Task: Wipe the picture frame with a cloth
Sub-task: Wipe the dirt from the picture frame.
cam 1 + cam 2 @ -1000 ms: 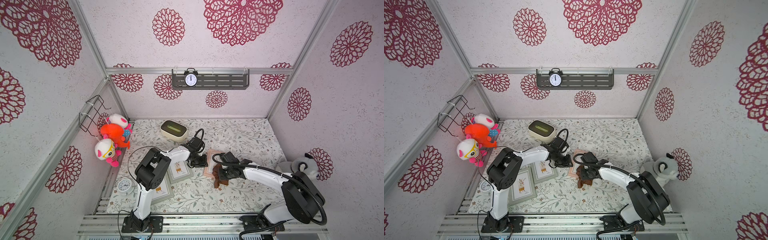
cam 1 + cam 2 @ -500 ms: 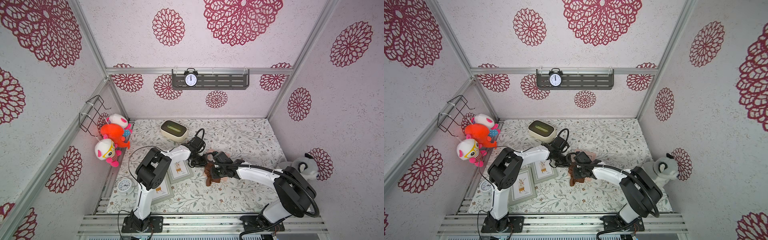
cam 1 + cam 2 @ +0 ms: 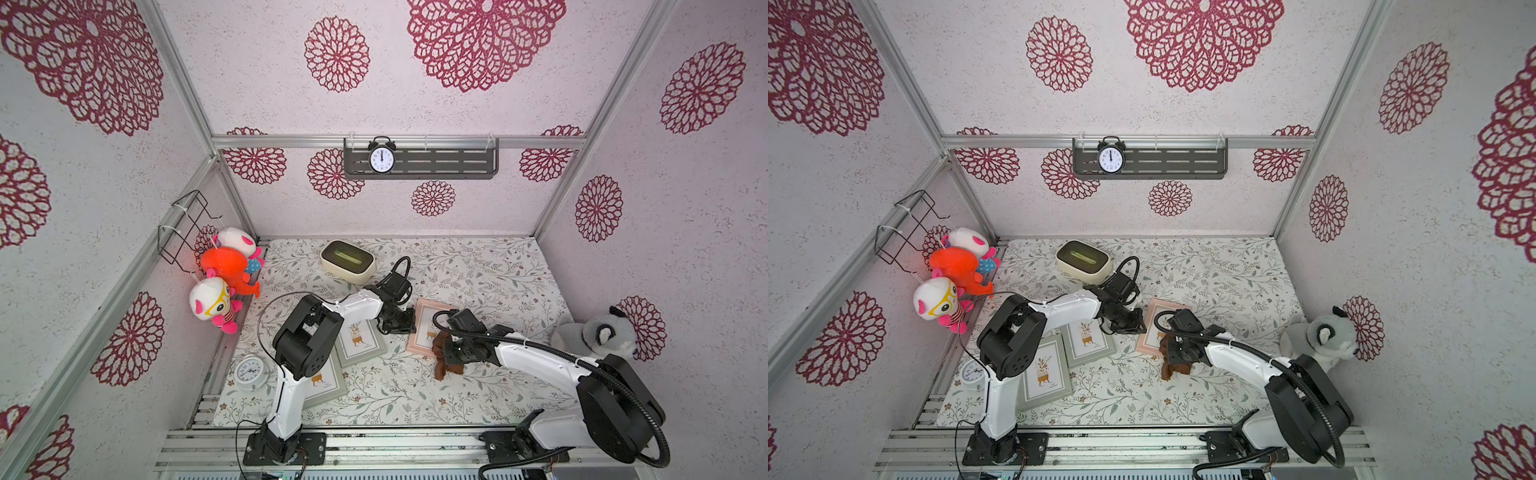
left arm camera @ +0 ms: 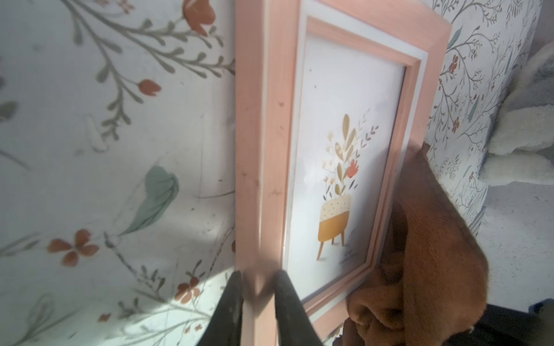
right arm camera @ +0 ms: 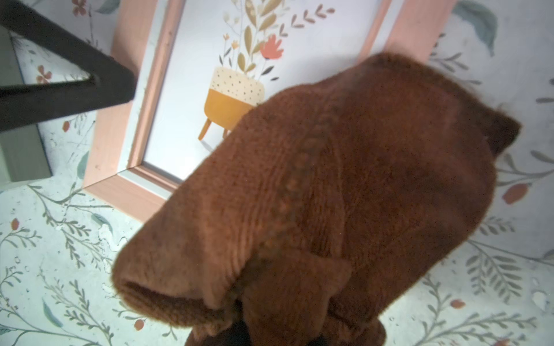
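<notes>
A pink picture frame (image 3: 430, 322) (image 3: 1156, 324) with a potted-plant print lies on the floral mat in both top views. My left gripper (image 3: 407, 327) (image 3: 1138, 327) is shut on the frame's left rail; in the left wrist view its black fingers (image 4: 230, 299) pinch the pink rail (image 4: 263, 149) from both sides, gripper (image 4: 257, 287). My right gripper (image 3: 454, 350) (image 3: 1180, 353) is shut on the rust-brown cloth (image 3: 446, 359) (image 3: 1173, 363). In the right wrist view the cloth (image 5: 344, 194) drapes over the frame's near right corner (image 5: 111, 134) and hides the jaws.
Two grey-green frames (image 3: 359, 340) (image 3: 324, 380) lie beside the left arm. A white clock (image 3: 248, 372) sits front left and a cream box (image 3: 348, 262) at the back. A plush raccoon (image 3: 598, 336) leans on the right wall, and plush toys (image 3: 224, 270) hang on the left.
My right gripper swept the cloth left across the frame half a second ago, then drew it back right toward the frame's near corner. The left gripper has just closed on the rail.
</notes>
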`<control>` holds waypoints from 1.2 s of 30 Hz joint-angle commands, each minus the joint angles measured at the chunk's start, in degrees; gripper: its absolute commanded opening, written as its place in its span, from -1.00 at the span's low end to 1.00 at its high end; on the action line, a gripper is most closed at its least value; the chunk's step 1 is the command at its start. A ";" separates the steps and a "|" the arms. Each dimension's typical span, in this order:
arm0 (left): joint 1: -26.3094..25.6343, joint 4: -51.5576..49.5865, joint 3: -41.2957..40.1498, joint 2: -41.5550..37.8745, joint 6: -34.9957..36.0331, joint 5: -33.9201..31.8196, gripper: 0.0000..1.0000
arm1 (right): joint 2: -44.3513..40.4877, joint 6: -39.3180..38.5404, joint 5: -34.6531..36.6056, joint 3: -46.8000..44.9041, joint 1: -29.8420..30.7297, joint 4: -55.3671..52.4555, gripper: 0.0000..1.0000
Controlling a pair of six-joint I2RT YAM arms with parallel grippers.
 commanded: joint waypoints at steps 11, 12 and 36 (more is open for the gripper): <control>-0.88 -4.57 -0.44 3.49 1.25 -2.77 -0.58 | 10.08 1.84 -2.40 4.28 6.30 0.58 -1.00; -0.89 -4.58 -0.44 3.51 1.22 -2.82 -0.58 | 9.34 1.60 -1.88 3.46 5.92 -0.32 -1.00; -0.49 0.51 -2.14 -4.38 -0.81 -3.27 -0.28 | 1.84 -4.72 -3.28 10.98 -3.04 -5.55 -1.00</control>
